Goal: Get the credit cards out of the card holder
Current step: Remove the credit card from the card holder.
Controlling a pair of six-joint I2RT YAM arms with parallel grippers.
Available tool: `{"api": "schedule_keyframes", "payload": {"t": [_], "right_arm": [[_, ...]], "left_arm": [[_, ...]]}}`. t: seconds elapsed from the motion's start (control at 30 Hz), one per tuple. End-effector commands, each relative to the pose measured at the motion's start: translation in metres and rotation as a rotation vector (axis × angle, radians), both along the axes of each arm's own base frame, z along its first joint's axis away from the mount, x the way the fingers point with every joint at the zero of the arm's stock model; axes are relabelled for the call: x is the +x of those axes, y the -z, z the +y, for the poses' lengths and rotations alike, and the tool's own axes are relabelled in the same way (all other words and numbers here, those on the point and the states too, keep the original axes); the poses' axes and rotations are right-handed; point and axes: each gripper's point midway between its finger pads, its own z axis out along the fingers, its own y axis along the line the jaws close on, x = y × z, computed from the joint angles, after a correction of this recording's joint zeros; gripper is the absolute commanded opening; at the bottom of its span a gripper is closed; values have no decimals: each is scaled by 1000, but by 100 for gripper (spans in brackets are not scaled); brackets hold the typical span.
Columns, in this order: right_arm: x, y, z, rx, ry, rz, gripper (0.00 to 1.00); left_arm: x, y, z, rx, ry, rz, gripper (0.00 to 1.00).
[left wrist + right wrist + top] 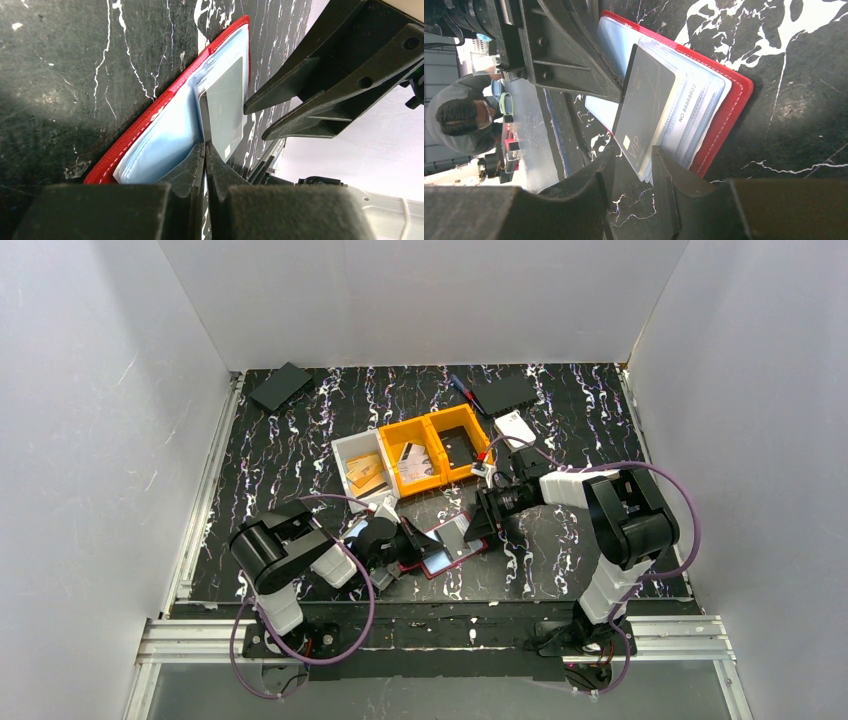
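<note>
Left gripper [205, 148]: jaws together, tips against clear sleeve [160, 145] of card holder [730, 112], which lies open on table [804, 75]. Dark credit card [644, 110] tilted up from sleeves. Right gripper [634, 154]: jaws apart, straddling card end. Risk: off-centre closing catches sleeve too and drags holder.

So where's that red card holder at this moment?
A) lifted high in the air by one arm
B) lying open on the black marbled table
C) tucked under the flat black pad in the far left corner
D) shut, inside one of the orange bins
B: the card holder lies spread open on the table, its clear sleeves showing, on the arms' side of the orange bins.
</note>
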Motion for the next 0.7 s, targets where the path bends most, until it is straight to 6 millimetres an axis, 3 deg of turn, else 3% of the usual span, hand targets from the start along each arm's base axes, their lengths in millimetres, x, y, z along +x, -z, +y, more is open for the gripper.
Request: {"api": "schedule_keyframes", "payload": {"t": [0.0, 0.4, 0.67], "right_arm": [[2, 11, 0, -51, -14, -25, 42], [14, 24, -11, -176, 20, -93, 51], [-3, 5, 5, -23, -19, 5, 46]], "left_arm": [[-5, 9, 2, 22, 31, 0, 0], [-11, 18, 6, 28, 37, 18, 0], [-10, 17, 0, 19, 58, 21, 0]]}}
